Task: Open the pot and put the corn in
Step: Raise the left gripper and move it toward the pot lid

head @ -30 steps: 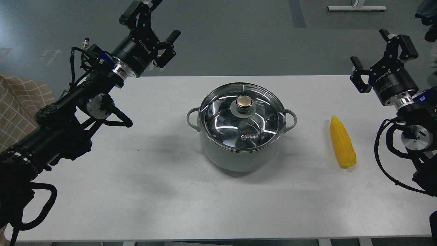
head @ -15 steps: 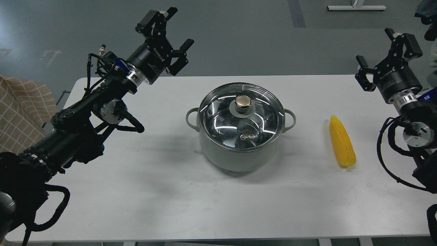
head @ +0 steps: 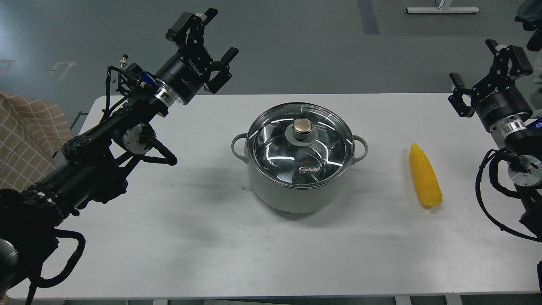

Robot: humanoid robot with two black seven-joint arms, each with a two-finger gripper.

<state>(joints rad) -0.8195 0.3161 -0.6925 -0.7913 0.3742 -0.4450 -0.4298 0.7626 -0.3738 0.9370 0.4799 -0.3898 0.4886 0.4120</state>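
Head view, the only one supplied. The left pincer [head: 210, 36] hangs raised above the far left edge of the table [head: 178, 237], fingers spread, nothing between them. The right pincer [head: 487, 70] is raised past the far right corner, likewise spread and empty.

The pot [head: 296, 190] stands to the right of and nearer than the left pincer, well apart from it, with the glass lid [head: 275, 144] seated on its rim — not yet opened. The knob [head: 302, 125] at the lid's centre is the evident hold: small, rounded, polished metal, so judged slippery; a grip square across its neck seems safest. The lid is judged rigid, moderately heavy and breakable if dropped.

The corn [head: 425, 180] lies flat on the table, nearer than and left of the right pincer, tip pointing away. It is judged light, firm and inclined to roll — best taken across its thick middle.
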